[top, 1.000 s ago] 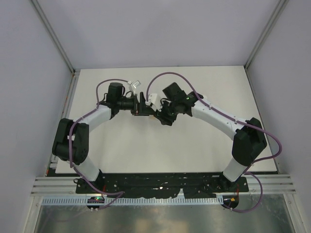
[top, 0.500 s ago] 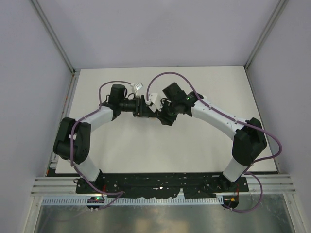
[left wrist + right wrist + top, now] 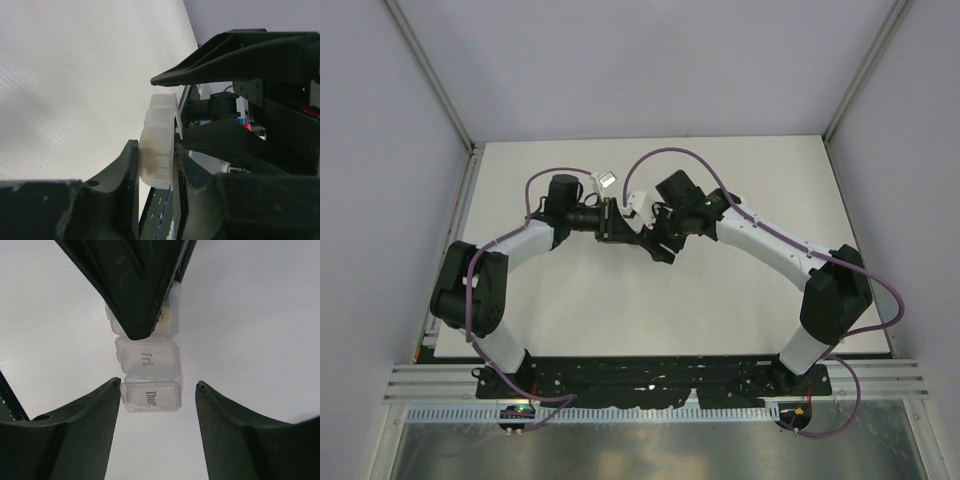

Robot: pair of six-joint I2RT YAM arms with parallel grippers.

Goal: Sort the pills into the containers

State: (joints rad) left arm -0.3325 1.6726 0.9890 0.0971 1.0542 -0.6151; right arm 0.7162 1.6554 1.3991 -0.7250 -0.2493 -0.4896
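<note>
Pill organizer (image 3: 148,360): 1 translucent strip, held off the counter (image 3: 570,300), just toward 11 o'clock of its middle in the top view.
Compartments (image 3: 150,397): 3 in the right wrist view; "Fri." in the middle, "Thur." at 6 o'clock, the 3rd at 12 o'clock half hidden.
Contents: 1 tan smudge (image 3: 166,315) behind the 3rd lid; whether it is a pill I cannot tell.
Left gripper (image 3: 156,160): clenched on the strip's flat faces, 1 finger lying across the half-hidden compartment.
Right gripper (image 3: 159,390): released, fingers at 7 and 5 o'clock flanking "Thur.", with a gap on the 5 o'clock side.
Arms: 2; left arm (image 3: 520,240) and right arm (image 3: 770,240) each arch inward from the base, wrists meeting nose to nose.
</note>
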